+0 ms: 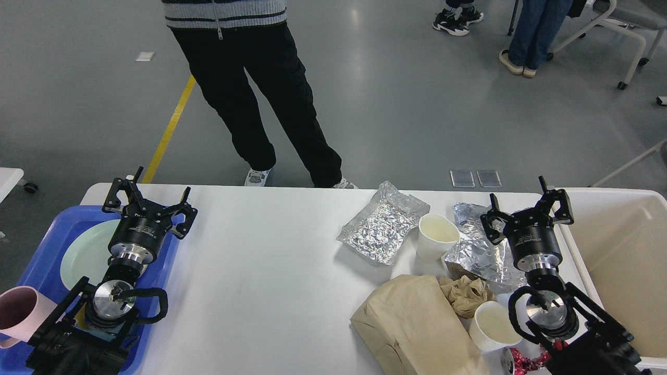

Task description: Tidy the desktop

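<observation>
The white desktop (260,271) spans the view. My left gripper (148,200) stands open and empty over the right edge of a blue tray (31,265), which holds a pale green plate (83,255) and a pink cup (18,312). My right gripper (526,208) is open and empty above crumpled foil (477,255). A flat foil sheet (383,224), a white paper cup (436,237), a brown paper bag (417,328), a crumpled brown napkin (466,294) and a second paper cup (492,325) lie at centre right.
A deep cream bin (620,260) stands at the right edge of the desktop. A crumpled red can lies by the near right edge. A person in black trousers (260,104) stands just beyond the far edge.
</observation>
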### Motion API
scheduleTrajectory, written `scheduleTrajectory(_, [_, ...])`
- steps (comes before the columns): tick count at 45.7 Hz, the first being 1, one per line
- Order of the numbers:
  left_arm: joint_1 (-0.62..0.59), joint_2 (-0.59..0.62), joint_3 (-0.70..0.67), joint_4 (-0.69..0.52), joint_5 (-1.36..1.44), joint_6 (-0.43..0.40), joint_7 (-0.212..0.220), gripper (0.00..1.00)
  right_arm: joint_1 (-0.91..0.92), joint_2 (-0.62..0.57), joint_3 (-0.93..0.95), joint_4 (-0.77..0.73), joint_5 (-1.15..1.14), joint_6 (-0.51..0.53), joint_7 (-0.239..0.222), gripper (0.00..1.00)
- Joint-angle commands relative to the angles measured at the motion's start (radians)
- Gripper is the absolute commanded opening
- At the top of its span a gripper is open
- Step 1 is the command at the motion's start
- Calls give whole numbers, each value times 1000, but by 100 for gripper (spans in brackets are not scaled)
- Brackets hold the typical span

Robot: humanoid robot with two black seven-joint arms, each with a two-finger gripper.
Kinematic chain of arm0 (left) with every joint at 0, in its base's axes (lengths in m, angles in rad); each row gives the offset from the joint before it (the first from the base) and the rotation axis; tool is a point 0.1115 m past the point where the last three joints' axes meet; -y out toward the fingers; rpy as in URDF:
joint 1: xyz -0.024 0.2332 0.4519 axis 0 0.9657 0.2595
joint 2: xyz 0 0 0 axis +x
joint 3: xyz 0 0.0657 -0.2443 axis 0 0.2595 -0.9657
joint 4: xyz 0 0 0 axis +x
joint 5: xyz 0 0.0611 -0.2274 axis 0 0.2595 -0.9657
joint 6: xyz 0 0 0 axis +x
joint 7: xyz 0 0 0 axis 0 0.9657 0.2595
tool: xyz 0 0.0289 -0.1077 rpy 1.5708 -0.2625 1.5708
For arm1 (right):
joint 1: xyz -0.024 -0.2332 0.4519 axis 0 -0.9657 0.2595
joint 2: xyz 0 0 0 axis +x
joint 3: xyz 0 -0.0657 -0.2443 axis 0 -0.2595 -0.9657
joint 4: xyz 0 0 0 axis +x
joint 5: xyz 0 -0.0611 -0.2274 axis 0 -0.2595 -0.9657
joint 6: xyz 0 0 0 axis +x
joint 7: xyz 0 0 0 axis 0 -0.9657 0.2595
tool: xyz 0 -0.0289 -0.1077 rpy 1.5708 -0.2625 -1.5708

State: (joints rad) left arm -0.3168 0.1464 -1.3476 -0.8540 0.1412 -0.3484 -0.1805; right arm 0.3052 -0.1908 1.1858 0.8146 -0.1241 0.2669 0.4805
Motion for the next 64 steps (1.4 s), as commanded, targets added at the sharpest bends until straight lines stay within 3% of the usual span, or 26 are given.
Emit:
scheduleTrajectory(1, [-16,-4,2,50,-8,-43,-56,96,0,1,0,-2,0,0,0,100])
scheduleTrajectory(18, [-33,-27,-4,116,-17,-176,-65,96,0,1,0,0,1,0,1,100])
scheduleTrajectory(64, [-35,-27,-4,135,-18,-178,-66,96,0,1,0,0,0,2,0,100])
